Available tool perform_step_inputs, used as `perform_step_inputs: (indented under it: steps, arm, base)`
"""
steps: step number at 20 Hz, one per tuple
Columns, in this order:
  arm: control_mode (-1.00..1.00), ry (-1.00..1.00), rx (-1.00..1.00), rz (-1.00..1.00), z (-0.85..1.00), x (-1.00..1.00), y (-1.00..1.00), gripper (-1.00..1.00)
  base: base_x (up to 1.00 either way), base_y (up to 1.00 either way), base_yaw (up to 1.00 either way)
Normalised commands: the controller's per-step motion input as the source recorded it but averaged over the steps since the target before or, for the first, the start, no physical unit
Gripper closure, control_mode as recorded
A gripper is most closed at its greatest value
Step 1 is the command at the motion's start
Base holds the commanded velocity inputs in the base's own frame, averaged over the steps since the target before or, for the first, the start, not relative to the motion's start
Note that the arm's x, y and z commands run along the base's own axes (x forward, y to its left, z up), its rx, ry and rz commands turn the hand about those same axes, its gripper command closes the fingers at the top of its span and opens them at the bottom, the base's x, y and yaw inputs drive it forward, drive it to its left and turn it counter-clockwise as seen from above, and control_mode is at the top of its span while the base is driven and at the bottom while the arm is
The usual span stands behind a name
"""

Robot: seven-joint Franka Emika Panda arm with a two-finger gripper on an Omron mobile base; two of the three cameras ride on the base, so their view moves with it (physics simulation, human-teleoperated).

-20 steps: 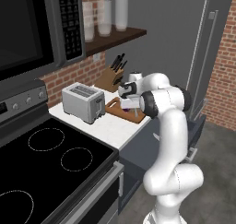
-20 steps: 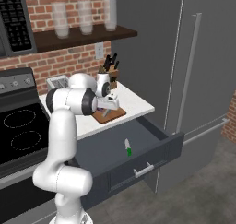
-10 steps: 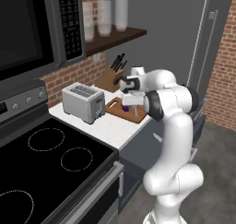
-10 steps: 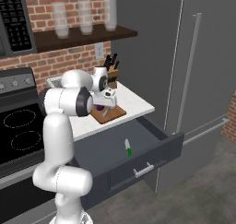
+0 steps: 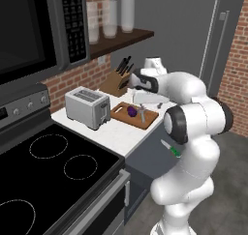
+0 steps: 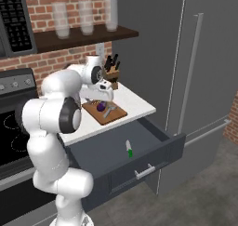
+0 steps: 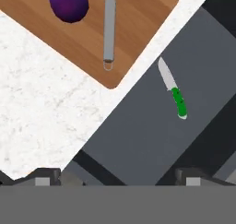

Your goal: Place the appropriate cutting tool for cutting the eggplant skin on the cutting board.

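white arm bent forward; pincer (image 7: pixel 118 177) spread wide, empty

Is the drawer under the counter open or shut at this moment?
Open. The drawer is pulled out from below the counter, and a green-handled knife lies visible on its floor.

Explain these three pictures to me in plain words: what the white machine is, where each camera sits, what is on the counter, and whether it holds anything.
The white machine is a robot arm on a rolling base in a computer-drawn kitchen. Two pictures come from cameras behind it, left and right. The third looks down from the hand itself. On the counter stand a toaster and a knife block. A wooden cutting board carries a purple eggplant and a silvery peeler, lying side by side. A green-handled knife lies in the open drawer. The pincer is open and holds nothing.
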Motion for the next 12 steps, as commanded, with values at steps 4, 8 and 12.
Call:
perform_step_inputs:
  steps: [4, 8, 12]
  arm:
    - [-1.00, -0.06, 0.00, 0.00, 0.88, -1.00, -0.01, -1.00]
    - [-1.00, -0.09, 0.00, 0.00, 0.86, -1.00, -0.02, -1.00]
    - [-1.00, -0.10, 0.00, 0.00, 0.68, -1.00, -0.06, -1.00]
  base:
    - [0.00, 0.00, 0.00]
    - [0.00, 0.00, 0.00]
    - [0.00, 0.00, 0.00]
